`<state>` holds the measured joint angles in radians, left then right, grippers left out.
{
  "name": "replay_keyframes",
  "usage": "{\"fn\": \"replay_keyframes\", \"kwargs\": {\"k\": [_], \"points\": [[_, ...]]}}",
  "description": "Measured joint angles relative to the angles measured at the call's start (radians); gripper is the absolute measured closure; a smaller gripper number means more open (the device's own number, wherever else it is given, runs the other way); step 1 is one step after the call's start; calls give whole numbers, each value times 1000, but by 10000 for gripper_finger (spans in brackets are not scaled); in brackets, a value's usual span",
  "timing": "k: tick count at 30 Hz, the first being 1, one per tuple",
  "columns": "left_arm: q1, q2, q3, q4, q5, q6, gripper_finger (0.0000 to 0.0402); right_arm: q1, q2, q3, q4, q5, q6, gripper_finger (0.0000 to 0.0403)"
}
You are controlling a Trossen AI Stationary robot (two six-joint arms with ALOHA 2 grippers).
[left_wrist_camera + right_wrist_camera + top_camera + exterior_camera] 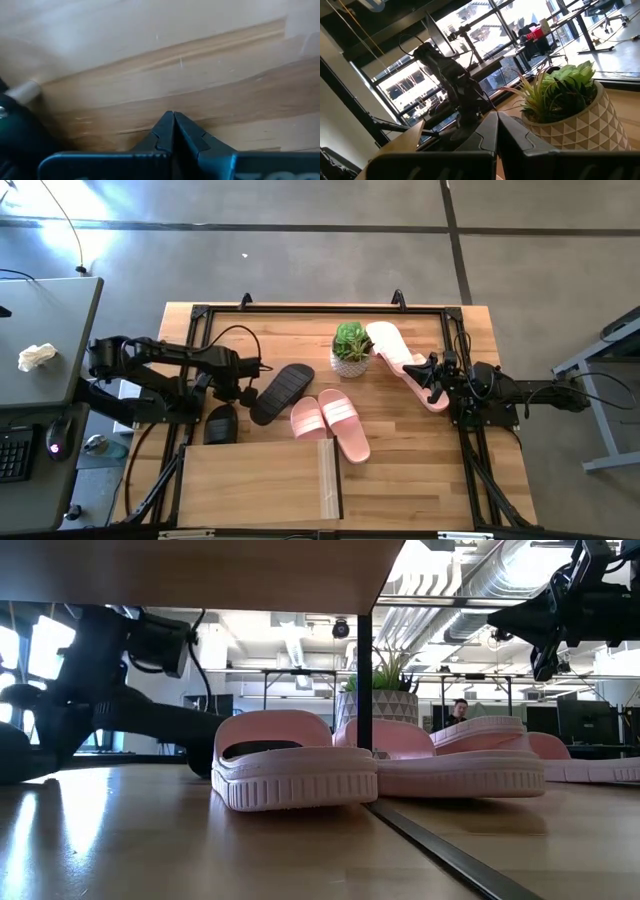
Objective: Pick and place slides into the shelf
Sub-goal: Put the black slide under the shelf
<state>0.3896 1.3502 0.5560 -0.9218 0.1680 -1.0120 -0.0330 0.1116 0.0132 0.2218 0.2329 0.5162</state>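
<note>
Pink ribbed slides (pixel 332 426), black slide (pixel 281 392)

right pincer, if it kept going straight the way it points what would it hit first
Most likely the potted plant: the shut right pincer aims just beside its white pot, with the left arm farther behind. Depth is unclear, so it might slip past.
</note>
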Motion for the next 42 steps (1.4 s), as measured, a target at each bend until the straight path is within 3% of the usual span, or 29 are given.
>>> {"fn": "replay_keyframes", "kwargs": {"k": [24, 32, 42], "points": [[-458, 0, -10, 68, 84, -346, 401, 0, 0, 0, 0, 0, 0, 402], [-496, 0, -3, 66, 40, -383, 401, 0, 0, 0, 0, 0, 0, 402], [-495, 0, 89, 28, -114, -372, 401, 0, 0, 0, 0, -1, -1, 402]]}}
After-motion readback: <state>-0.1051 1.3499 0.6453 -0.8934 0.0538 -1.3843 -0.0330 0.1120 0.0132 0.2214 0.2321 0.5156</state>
